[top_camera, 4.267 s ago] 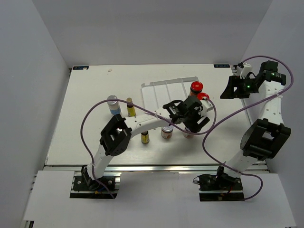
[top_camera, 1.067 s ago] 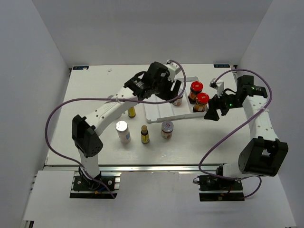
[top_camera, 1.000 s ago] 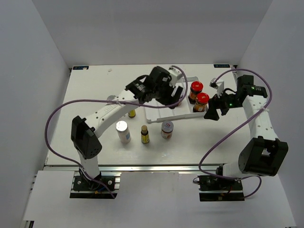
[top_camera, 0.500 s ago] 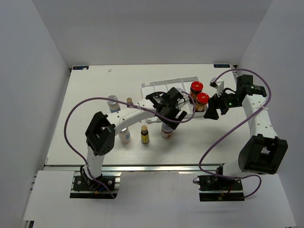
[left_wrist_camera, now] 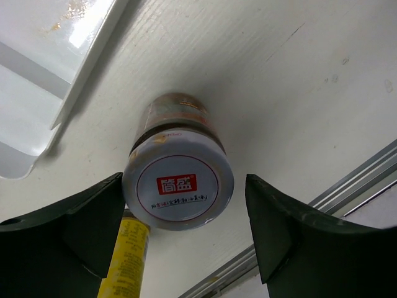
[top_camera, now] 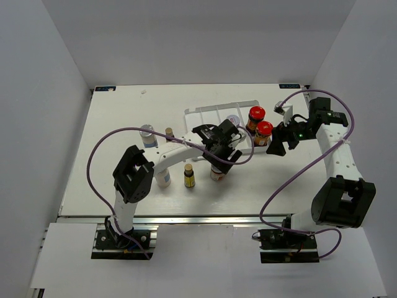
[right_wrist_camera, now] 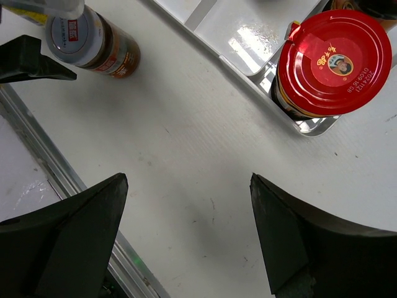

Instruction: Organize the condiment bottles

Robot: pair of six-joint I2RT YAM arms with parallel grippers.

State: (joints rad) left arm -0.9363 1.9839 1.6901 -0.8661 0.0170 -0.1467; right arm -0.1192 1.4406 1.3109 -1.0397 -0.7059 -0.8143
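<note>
Short silver-lidded jar, red-logo lid, between spread left end effector; right end effector agape, empty.

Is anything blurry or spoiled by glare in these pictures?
Left wrist view: the silver jar lid is sharp, its print readable. Right wrist view: a bright glare patch on the white tray beside the crisp red cap. Top view: even light, only soft shadows.

Red-capped bottle, silver-lidded jar, white tray
</note>
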